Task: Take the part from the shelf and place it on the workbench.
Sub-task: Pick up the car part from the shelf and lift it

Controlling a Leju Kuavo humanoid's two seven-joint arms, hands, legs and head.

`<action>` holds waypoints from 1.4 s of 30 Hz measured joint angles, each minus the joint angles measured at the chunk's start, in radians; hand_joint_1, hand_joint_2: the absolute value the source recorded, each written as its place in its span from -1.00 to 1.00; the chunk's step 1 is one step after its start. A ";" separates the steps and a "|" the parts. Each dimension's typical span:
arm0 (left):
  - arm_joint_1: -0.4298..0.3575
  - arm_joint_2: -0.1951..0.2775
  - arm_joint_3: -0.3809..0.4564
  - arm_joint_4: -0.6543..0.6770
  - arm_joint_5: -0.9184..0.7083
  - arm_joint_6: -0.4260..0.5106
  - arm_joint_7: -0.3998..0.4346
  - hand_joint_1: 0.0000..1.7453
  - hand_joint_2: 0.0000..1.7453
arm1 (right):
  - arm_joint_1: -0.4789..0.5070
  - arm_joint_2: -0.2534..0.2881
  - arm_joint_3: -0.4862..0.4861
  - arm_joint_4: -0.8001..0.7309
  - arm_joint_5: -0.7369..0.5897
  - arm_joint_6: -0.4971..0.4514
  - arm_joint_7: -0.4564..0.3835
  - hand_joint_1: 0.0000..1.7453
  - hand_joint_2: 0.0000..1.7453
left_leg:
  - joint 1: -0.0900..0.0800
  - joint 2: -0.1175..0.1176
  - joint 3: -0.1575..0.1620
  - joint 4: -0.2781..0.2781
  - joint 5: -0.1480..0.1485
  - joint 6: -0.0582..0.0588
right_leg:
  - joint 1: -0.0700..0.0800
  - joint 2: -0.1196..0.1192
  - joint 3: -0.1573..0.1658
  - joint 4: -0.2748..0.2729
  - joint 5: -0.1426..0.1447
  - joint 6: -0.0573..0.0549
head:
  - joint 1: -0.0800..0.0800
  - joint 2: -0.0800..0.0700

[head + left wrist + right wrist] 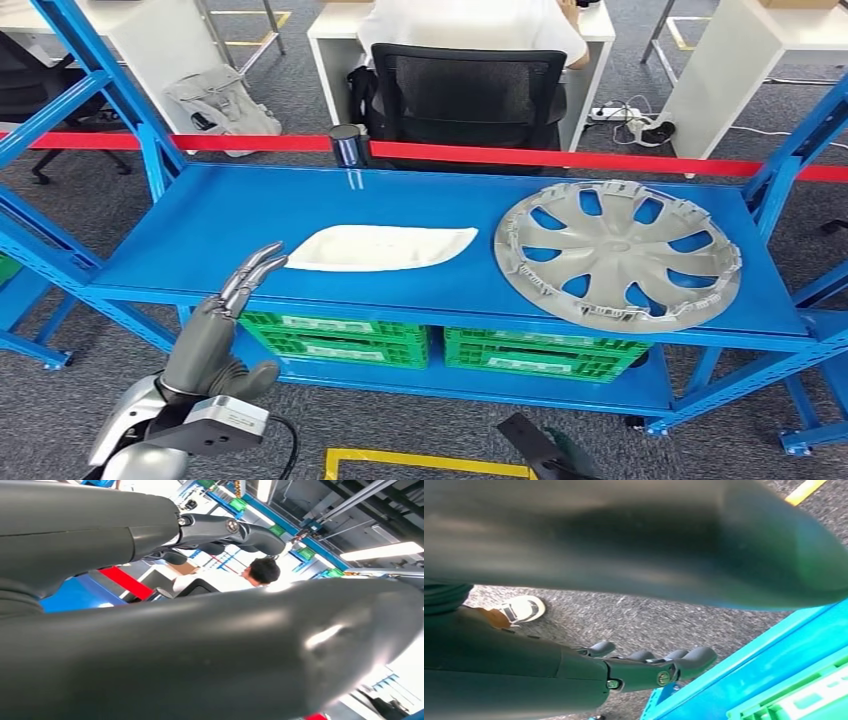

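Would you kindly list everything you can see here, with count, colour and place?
Shelf rack: one, blue, across the middle.
Hubcap: one, silver-grey, flat on the right of the shelf top.
White part: one, flat near the middle of the shelf top.
Crates: four, green, on the lower shelf.
Barrier tape: red, behind the rack.
Office chairs: two, black, beyond the tape.
Person: one, white top, seated at a white desk.
Floor marking: yellow, on grey carpet.
Left hand: raised before the shelf edge, fingers extended, holding nothing.
Right hand: low beside the rack, holding nothing.
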 joint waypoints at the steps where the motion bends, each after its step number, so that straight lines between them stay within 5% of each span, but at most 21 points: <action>1: 0.003 0.000 0.002 -0.003 -0.004 0.000 0.001 -1.00 -1.00 | -0.001 0.000 0.000 0.000 0.001 0.000 0.000 -1.00 -1.00 | 0.000 0.000 0.001 -0.001 0.000 -0.004 | 0.000 0.000 0.000 0.000 0.000 -0.001 | 0.000 0.000; 6: 0.011 0.000 0.019 -0.017 -0.023 0.000 0.013 -1.00 -1.00 | -0.001 0.000 0.001 0.000 0.004 0.001 0.002 -1.00 -1.00 | 0.001 0.000 0.001 -0.001 0.000 -0.009 | 0.001 0.000 0.002 0.000 -0.001 -0.001 | 0.000 0.000; 10: 0.012 -0.002 0.030 -0.028 -0.025 -0.005 0.036 -1.00 1.00 | -0.002 0.001 0.002 0.000 0.008 0.004 0.003 -1.00 -1.00 | 0.000 0.000 0.001 -0.001 0.000 -0.009 | 0.000 0.000 0.004 -0.001 0.000 0.000 | 0.000 0.000; 20: -0.084 -0.015 0.032 0.030 -0.122 -0.002 0.067 -1.00 1.00 | -0.025 0.015 0.015 0.000 0.040 0.027 0.025 -1.00 -1.00 | -0.001 0.000 0.003 0.002 0.000 -0.009 | -0.002 0.000 0.006 -0.004 0.003 0.004 | 0.000 0.000; 30: -0.229 -0.055 -0.017 0.173 -0.157 0.085 0.009 -1.00 1.00 | -0.035 0.020 0.015 -0.001 0.060 0.033 0.026 -1.00 -1.00 | -0.002 0.000 0.003 0.003 0.000 -0.009 | -0.002 0.000 0.007 -0.004 0.003 0.004 | 0.000 0.000; 42: -0.357 -0.089 -0.134 0.339 -0.203 0.007 0.049 -1.00 1.00 | -0.035 0.020 0.015 -0.003 0.075 0.026 0.039 -1.00 -1.00 | -0.002 0.000 0.003 0.003 0.000 -0.009 | -0.002 0.000 0.007 -0.004 0.003 0.004 | 0.000 0.000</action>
